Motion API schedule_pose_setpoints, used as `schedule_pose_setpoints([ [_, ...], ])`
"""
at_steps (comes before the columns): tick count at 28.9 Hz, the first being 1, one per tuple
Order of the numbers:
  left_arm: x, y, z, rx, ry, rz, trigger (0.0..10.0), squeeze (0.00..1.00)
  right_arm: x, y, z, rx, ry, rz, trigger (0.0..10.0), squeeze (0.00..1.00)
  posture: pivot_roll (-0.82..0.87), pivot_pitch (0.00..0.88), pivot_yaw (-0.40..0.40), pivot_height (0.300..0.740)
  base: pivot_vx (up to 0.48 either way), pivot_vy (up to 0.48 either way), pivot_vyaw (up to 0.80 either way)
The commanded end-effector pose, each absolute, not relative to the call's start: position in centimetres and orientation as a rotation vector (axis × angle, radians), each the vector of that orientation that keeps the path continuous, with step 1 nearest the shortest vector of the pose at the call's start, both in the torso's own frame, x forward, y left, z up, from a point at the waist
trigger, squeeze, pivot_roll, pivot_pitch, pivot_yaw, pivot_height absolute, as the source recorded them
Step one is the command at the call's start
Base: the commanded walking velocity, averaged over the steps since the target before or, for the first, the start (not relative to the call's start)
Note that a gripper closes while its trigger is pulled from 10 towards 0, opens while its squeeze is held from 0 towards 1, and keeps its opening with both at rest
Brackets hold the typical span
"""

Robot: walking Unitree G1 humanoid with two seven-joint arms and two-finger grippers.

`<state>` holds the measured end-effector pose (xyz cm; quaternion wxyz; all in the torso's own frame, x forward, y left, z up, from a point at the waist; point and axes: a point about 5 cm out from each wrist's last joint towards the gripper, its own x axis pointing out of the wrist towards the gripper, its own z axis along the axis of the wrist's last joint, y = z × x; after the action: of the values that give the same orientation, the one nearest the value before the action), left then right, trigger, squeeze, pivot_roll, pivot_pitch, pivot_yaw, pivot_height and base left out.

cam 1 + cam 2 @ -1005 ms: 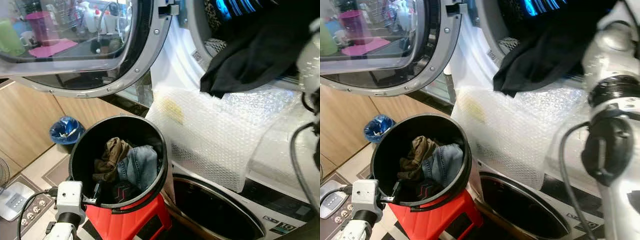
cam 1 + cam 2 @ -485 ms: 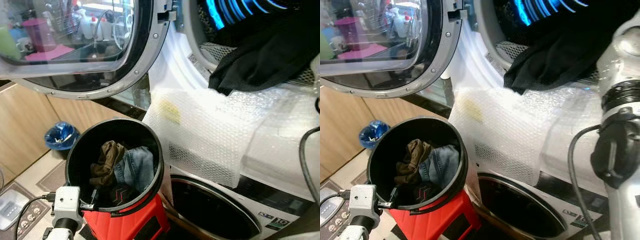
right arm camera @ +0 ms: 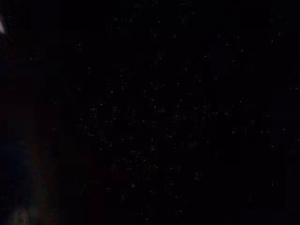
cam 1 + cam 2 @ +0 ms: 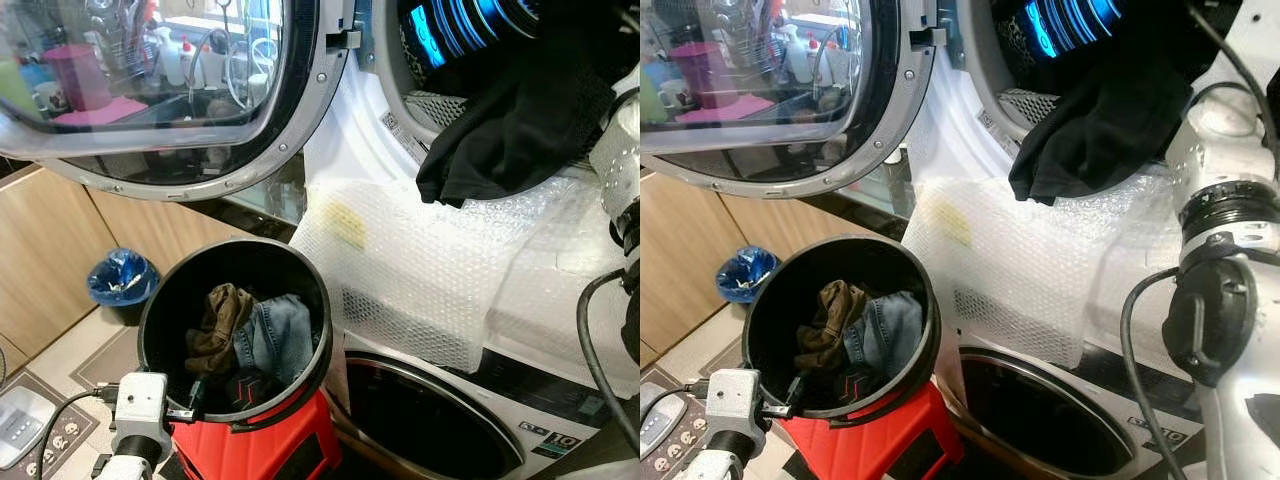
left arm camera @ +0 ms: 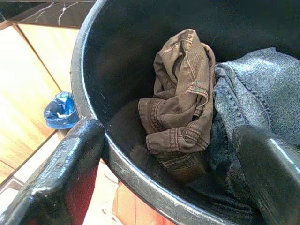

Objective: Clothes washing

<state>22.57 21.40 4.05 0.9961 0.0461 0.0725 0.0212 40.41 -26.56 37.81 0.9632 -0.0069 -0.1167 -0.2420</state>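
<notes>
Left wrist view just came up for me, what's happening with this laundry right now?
The robot is loading a washer. Its right arm reaches up into the open drum, where a black garment hangs over the drum's lip onto bubble wrap. The left claw, fingers apart, sits at the rim of the round black plastic bucket, which stands on a red stool. Inside the bucket lie a crumpled brown garment and blue jeans, not yet gripped.

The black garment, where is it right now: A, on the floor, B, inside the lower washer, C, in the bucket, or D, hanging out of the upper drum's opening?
D: the black garment drapes from the drum mouth onto the bubble wrap.
</notes>
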Motion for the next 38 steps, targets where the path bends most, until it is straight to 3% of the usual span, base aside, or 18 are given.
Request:
schedule_pose_setpoints([
  [1,20.7,19.5,0.4,0.075,0.353,-0.066,10.0,0.0,40.6,-26.4,37.3,-0.018,-0.212,-0.467,10.0,1.0,0.15,0.156,0.005,0.74,0.0,0.0,0.0],
  [11,21.2,19.4,0.7,0.084,0.332,-0.062,10.0,0.0,40.5,-25.8,38.6,-0.05,-0.257,-0.382,10.0,1.0,0.12,0.146,0.006,0.74,0.0,0.0,0.0],
  [15,21.8,21.0,2.3,0.091,0.214,0.081,10.0,0.0,40.5,-26.0,38.4,-0.055,-0.259,-0.372,10.0,1.0,0.12,0.15,0.004,0.74,0.0,0.0,0.0],
  [21,22.5,23.0,8.3,0.194,-0.075,0.188,10.0,0.0,40.7,-25.9,37.5,-0.065,-0.249,-0.344,10.0,0.97,0.12,0.157,0.004,0.74,0.0,0.0,0.0],
  [22,22.7,23.1,9.2,0.208,-0.107,0.19,10.0,0.0,40.8,-25.8,37.4,-0.064,-0.247,-0.341,10.0,0.91,0.12,0.157,0.004,0.74,0.0,0.0,0.0],
  [23,22.9,23.0,10.3,0.226,-0.149,0.195,10.0,0.0,40.8,-25.8,37.2,-0.061,-0.245,-0.338,10.0,0.76,0.12,0.157,0.004,0.74,0.0,0.0,0.0],
  [24,23.1,23.0,10.9,0.231,-0.17,0.196,10.0,0.0,40.8,-25.8,37.2,-0.058,-0.245,-0.339,10.0,0.7,0.12,0.157,0.004,0.74,0.0,0.0,0.0],
  [26,23.4,22.5,12.1,0.236,-0.207,0.166,10.0,0.0,40.8,-25.9,37.0,-0.054,-0.242,-0.341,10.0,0.7,0.12,0.159,0.003,0.74,0.0,0.0,0.0],
  [27,23.5,22.1,12.6,0.246,-0.222,0.136,10.0,0.0,40.8,-25.9,37.0,-0.052,-0.243,-0.342,10.0,0.58,0.12,0.159,0.003,0.74,0.0,0.0,0.0],
  [28,23.6,21.9,12.7,0.251,-0.223,0.116,10.0,0.0,40.8,-25.9,37.1,-0.056,-0.246,-0.347,10.0,0.0,0.12,0.159,0.003,0.74,0.0,0.0,0.0],
  [38,23.6,20.6,12.7,0.27,-0.191,0.051,10.0,0.0,40.3,-26.9,37.8,-0.067,-0.281,-0.375,10.0,0.0,0.11,0.155,0.001,0.74,0.0,0.0,0.0],
])
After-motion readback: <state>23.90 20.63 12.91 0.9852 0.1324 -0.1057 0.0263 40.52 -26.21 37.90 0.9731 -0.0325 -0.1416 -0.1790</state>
